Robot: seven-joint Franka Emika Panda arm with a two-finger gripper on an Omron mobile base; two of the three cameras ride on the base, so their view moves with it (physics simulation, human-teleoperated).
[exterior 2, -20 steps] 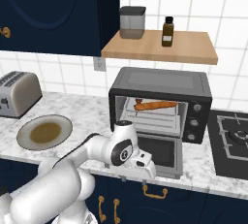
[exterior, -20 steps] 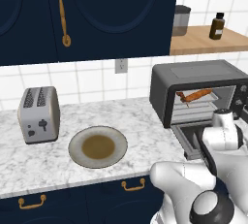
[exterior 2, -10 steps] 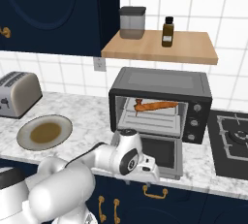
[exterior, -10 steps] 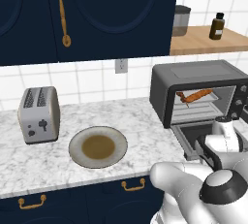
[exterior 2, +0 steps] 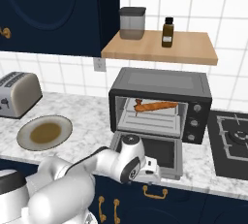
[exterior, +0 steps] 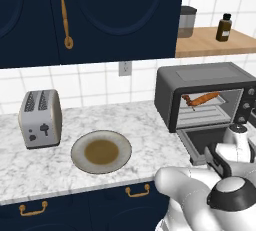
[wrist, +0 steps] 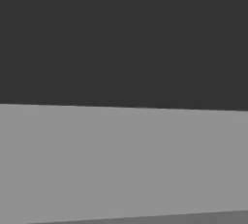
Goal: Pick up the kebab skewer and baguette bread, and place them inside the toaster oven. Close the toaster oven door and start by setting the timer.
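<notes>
The toaster oven door [exterior 2: 150, 152] is folded down flat in front of the toaster oven [exterior 2: 162, 103], where baguette bread [exterior 2: 158, 105] and kebab skewer [exterior: 188, 99] are already racked (plate bare), so closing is in hand, the gripper [exterior 2: 151, 168], fingers spread empty, needing to lift its front edge.

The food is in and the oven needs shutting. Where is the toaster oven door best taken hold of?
The toaster oven door lies folded down flat toward the robot, hinged at the oven. Judging by that, take its free front edge, coming from below and in front, and swing it up. The handle there is hidden behind the arm.
</notes>
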